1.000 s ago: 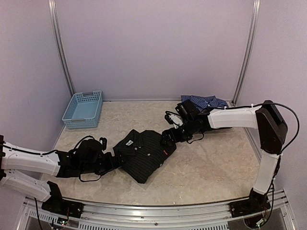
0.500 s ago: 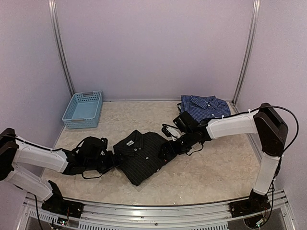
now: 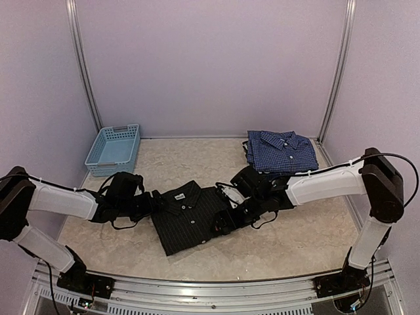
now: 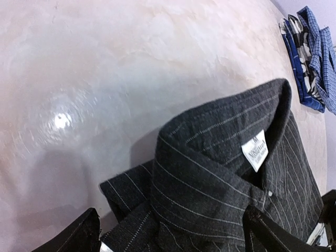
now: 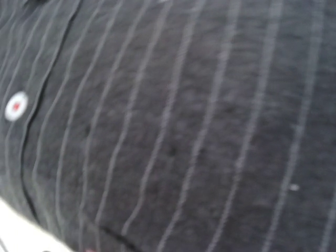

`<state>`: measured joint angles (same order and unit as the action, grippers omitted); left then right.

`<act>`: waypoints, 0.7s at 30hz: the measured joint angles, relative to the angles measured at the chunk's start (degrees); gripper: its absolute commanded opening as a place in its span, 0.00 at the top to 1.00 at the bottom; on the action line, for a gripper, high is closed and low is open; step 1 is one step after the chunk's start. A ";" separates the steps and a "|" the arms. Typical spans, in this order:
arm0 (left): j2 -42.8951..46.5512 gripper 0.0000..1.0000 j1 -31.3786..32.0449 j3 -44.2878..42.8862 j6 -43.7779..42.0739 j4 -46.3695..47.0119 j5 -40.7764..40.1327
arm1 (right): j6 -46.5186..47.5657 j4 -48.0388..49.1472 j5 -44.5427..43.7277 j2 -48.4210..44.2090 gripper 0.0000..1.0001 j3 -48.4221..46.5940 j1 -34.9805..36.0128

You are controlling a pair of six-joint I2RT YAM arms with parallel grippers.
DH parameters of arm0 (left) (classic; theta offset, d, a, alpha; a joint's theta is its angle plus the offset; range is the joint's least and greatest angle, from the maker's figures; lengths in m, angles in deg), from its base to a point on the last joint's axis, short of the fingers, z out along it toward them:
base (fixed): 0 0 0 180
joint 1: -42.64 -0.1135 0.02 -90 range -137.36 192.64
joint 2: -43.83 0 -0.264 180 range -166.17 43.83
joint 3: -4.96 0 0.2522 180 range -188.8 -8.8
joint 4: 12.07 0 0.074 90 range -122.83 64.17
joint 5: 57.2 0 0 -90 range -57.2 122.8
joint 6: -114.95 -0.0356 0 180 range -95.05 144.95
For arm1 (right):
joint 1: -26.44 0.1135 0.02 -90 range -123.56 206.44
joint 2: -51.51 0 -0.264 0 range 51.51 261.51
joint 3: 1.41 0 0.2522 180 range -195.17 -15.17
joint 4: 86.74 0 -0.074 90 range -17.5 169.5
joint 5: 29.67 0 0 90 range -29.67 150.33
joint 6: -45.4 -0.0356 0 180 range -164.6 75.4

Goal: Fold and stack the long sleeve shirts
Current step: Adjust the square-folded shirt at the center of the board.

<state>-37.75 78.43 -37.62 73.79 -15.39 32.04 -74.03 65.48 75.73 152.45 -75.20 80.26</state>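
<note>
Pinstripes run pale across the black shirt (image 3: 187, 218), which lies folded between my grippers with its collar and white label (image 4: 255, 149) just ahead of my left gripper (image 3: 148, 205); the blue checked shirt (image 3: 281, 151) lies folded well beyond my right gripper (image 3: 223, 220). Both arms stretch low over the table (image 3: 295, 233), my left fingers spread wide, gripping nothing. My right wrist camera shows only blurred stripes and a button (image 5: 16, 105), so I cannot tell that gripper's state.

The pale marbled counter (image 3: 282, 243) is carrying several things. A folded black pinstriped shirt (image 3: 187, 220) is lying near the middle, its collar pointing toward the back. A folded blue checked shirt (image 3: 281, 151) is sitting at the far right, well apart from it. A light blue plastic basket (image 3: 108, 167) is standing at the far left.
</note>
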 measured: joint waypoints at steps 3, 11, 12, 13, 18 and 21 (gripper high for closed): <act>-1.25 0.09 -2.38 -2.08 -2.54 -1.36 0.02 | -1.16 0.26 -0.48 -0.63 0.06 0.59 1.79; -1.01 0.05 -5.64 -3.58 -7.13 -5.60 -2.54 | -3.02 -1.99 -5.11 -5.07 0.01 2.64 2.69; -0.85 0.05 -5.95 -3.58 -7.43 -6.05 -2.75 | -3.04 -2.69 -5.79 -5.35 0.01 2.60 2.58; -0.68 0.05 -6.34 -3.58 -7.89 -6.49 -2.97 | -3.02 -3.23 -6.54 -5.64 0.01 2.60 2.32; 1.07 0.02 -7.30 -3.89 -9.51 -8.39 -4.20 | -2.80 -5.77 -9.97 -7.56 0.03 2.64 -0.96; 3.23 0.02 -7.37 -4.35 -10.03 -9.25 -4.72 | -1.64 -6.29 -13.97 -9.86 0.04 2.69 -6.99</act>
<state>-34.52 71.07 -41.97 63.76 -24.64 27.32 -75.67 59.19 61.76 142.60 -72.51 73.27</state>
